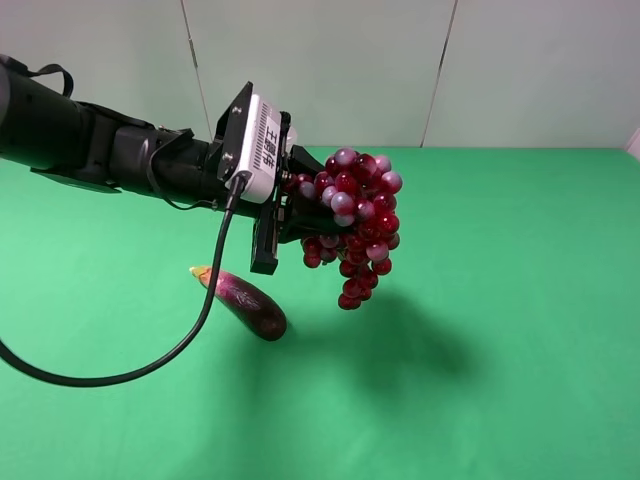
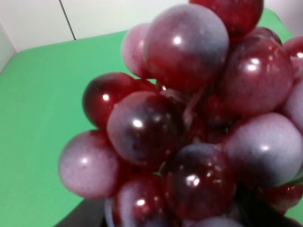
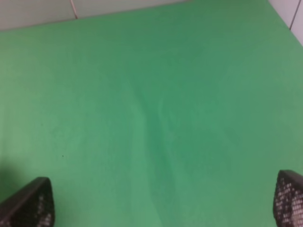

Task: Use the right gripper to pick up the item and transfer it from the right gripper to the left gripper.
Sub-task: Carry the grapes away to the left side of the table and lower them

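the left hand [image 1: 300, 212] is clamped on the grapes [image 1: 356, 222], up in the air over the green worktop [image 1: 510, 310]. the right hand [image 3: 158, 203] is wide apart and empty. squeeze firm, hold level, so the bunch cannot slip.

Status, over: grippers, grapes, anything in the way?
Copy: left gripper shut on grapes, bunch held off the green table. Empty right gripper open. Nothing blocking; eggplant lies below, apart from the bunch.

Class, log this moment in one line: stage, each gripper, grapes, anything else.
stage: handover done | left gripper: holding grapes aloft | right gripper: open, empty | eggplant: lying on green table
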Tool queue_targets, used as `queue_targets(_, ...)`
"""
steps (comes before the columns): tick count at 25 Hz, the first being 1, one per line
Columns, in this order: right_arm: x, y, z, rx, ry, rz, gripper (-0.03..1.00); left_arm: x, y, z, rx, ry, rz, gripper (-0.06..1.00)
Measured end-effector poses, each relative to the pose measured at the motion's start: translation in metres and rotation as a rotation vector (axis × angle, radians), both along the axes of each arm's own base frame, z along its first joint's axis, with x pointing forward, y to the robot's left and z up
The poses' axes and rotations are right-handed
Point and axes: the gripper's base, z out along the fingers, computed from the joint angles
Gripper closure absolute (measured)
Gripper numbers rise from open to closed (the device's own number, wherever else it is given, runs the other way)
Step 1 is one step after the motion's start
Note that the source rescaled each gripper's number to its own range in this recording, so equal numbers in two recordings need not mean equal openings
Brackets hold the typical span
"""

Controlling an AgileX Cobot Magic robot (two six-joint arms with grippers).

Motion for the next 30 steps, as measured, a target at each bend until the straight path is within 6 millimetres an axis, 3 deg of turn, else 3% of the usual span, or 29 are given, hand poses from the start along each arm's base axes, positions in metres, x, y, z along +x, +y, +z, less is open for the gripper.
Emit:
queue_targets(15, 0.0, 0.0, 0.0, 0.0, 0.0, 0.0, -0.03, -0.001, 0.0, 0.0, 0.005, 0.03, 0.007, 0.93)
queue_targets(19, 0.0, 0.0, 0.0, 0.0, 0.0, 0.0, -0.03, -0.003, 0.006, 0.011, 0.082, 0.0, 0.02, 0.93)
queue_targets(26, 0.0, 0.0, 0.0, 0.0, 0.0, 0.0, -0.03, 0.001, 0.038, 0.048, 0.193, 0.058, 0.268, 0.93)
queue_targets(30, 0.0, 0.0, 0.0, 0.0, 0.0, 0.0, -0.03, 0.011, 0.064, 0.052, 0.231, 0.183, 0.492, 0.93)
